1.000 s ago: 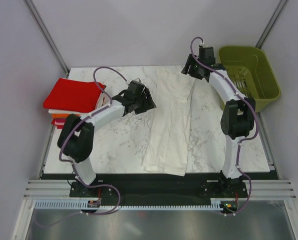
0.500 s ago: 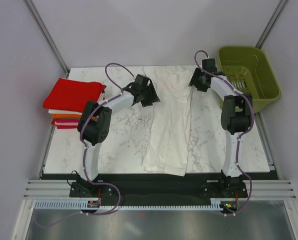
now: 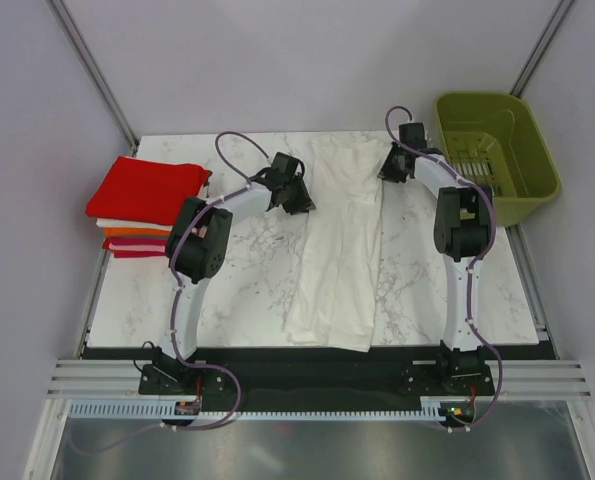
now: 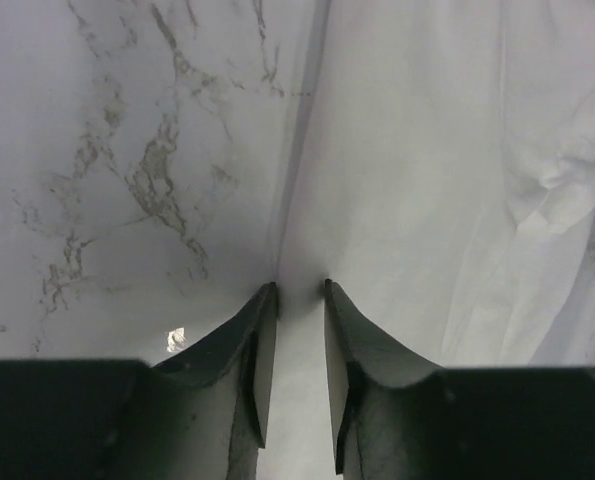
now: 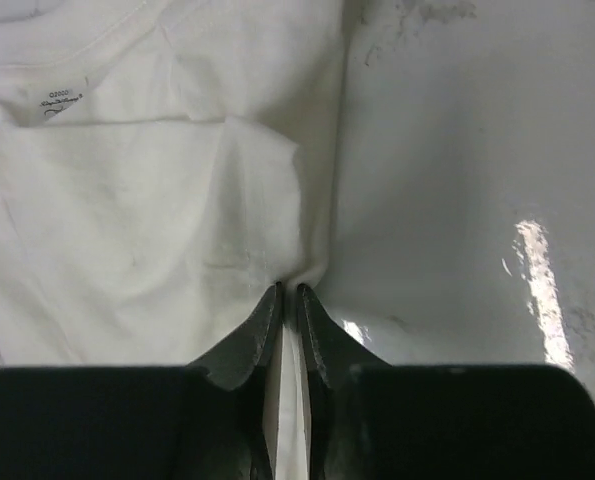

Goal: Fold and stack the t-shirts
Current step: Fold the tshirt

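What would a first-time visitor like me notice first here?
A long white t-shirt lies folded into a strip down the middle of the marble table, its far end pinched on either side by the left end effector and right end effector. A red-topped stack of folded shirts sits far left; an olive basket far right.

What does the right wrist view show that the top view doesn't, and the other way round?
Only right wrist: the shirt's neck label, and the right gripper pinched on a fold at its edge. Only top: the folded stack on the left, the basket on the right, the left gripper at the shirt's other edge. Both: shirt, table, right gripper.
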Robot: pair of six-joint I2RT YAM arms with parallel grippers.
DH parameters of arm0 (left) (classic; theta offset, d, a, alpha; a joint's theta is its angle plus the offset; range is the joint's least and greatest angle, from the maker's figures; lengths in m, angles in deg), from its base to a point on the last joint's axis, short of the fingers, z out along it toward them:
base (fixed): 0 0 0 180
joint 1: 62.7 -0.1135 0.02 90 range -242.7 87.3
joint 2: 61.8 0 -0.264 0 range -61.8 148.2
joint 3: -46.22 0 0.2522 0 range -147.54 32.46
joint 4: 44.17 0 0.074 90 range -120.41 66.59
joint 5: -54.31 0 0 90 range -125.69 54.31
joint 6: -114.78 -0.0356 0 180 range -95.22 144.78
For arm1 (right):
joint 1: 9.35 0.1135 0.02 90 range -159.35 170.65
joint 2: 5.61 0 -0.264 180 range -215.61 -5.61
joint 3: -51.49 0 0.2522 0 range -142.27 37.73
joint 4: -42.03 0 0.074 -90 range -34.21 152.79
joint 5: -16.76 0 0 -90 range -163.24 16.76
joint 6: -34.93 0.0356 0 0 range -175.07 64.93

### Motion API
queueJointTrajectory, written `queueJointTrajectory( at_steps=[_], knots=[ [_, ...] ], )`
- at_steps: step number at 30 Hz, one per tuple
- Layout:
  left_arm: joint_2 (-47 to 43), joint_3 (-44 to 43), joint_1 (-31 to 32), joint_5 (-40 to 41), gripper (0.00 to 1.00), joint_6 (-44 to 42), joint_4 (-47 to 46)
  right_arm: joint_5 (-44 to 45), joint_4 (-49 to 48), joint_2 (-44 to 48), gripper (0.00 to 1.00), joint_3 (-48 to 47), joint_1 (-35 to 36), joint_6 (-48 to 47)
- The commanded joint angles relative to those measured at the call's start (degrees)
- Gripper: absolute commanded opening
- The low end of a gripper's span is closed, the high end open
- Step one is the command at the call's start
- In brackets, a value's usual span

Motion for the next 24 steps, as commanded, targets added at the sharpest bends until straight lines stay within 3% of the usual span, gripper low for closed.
queueJointTrajectory(
  at_steps=[1, 3, 6, 15, 17, 18, 21, 24],
  knots=[
    [2.69, -1.81, -1.29, 0.67, 0.28, 1.49, -0.13, -1.12, -1.85, -3.43, 0.14, -4.37, -0.14, 0.55],
    [3.30, -2.42, -2.17, 0.85, 0.12, 1.85, -0.13, -1.91, -3.07, -5.19, 0.08, -5.25, -0.05, 1.51],
    [4.62, -3.82, -3.57, 0.24, 0.02, 2.02, -0.13, -3.41, -5.27, -6.69, 0.06, -5.52, 0.04, 2.92],
    [6.73, -5.85, -8.23, -2.04, 0.02, 1.50, -0.39, -5.52, -10.81, -11.43, 0.06, -10.16, 1.36, 5.56],
    [6.82, -6.03, -8.06, -4.32, 0.08, 0.97, -0.48, -8.06, -10.55, -13.97, 0.31, -14.64, 1.53, 5.48],
    [6.13, -5.33, -7.80, -4.77, 0.12, 0.88, -0.83, -8.51, -9.86, -14.25, 0.38, -15.96, 1.53, 5.13],
    [2.98, -1.92, -7.45, -3.54, 0.22, 0.01, -2.06, -8.77, -10.72, -10.92, 0.54, -13.02, 1.62, 3.46],
    [-0.37, 1.87, -7.36, -2.14, 0.35, -1.22, -3.29, -9.56, -12.83, -4.42, 0.61, -6.17, 1.62, 0.74]
  ],
)
